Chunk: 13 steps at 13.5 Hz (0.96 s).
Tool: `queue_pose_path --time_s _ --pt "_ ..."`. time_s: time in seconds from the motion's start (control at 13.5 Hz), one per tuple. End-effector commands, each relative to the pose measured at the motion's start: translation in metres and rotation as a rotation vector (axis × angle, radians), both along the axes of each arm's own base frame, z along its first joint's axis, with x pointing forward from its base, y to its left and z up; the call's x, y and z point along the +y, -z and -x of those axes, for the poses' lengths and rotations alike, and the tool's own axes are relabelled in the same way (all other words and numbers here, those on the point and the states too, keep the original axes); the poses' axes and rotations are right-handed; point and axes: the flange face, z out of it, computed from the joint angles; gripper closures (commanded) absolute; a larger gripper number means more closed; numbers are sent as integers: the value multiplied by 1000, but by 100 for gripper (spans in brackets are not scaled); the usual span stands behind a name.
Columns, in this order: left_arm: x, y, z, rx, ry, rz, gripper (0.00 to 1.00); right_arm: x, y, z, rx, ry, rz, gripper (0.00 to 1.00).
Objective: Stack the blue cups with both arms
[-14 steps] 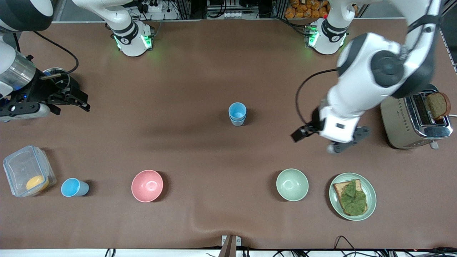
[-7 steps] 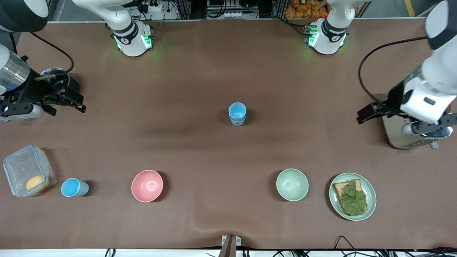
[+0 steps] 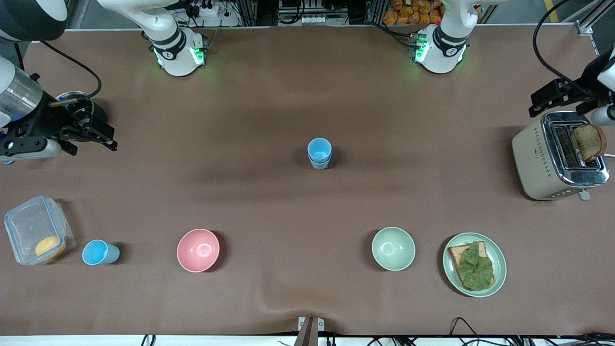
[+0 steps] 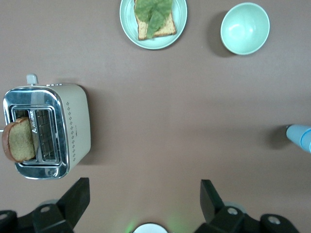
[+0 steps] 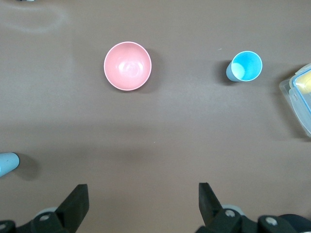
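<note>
Two blue cups stand stacked (image 3: 319, 153) at the middle of the table; the stack's edge shows in the left wrist view (image 4: 301, 137) and in the right wrist view (image 5: 7, 163). A single blue cup (image 3: 99, 253) stands upright beside the clear container, also seen in the right wrist view (image 5: 245, 66). My left gripper (image 3: 547, 98) is open and empty, up over the table by the toaster; its jaws stand wide apart (image 4: 144, 194). My right gripper (image 3: 108, 137) is open and empty at the right arm's end of the table (image 5: 142, 198).
A toaster (image 3: 557, 158) with a bread slice stands at the left arm's end. A plate with toast and greens (image 3: 474, 264), a pale green bowl (image 3: 393, 248) and a pink bowl (image 3: 198, 250) sit nearer the front camera. A clear container (image 3: 36, 235) holds something yellow.
My left arm has swung away from the middle of the table, past the toaster, toward the left arm's end. The right gripper has barely shifted. The cups have not moved.
</note>
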Motion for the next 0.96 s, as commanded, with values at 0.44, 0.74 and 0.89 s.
queue_pose_path --time_s 0.44,0.74,0.89 --pt "-4 2 4 19 52 37 0 5 -10 11 -10 7 -41 0" --pt "-7 4 3 17 56 39 0 6 -10 12 -4 5 -40 0" --pt "-8 5 2 19 57 37 0 6 -9 12 -3 5 -40 0"
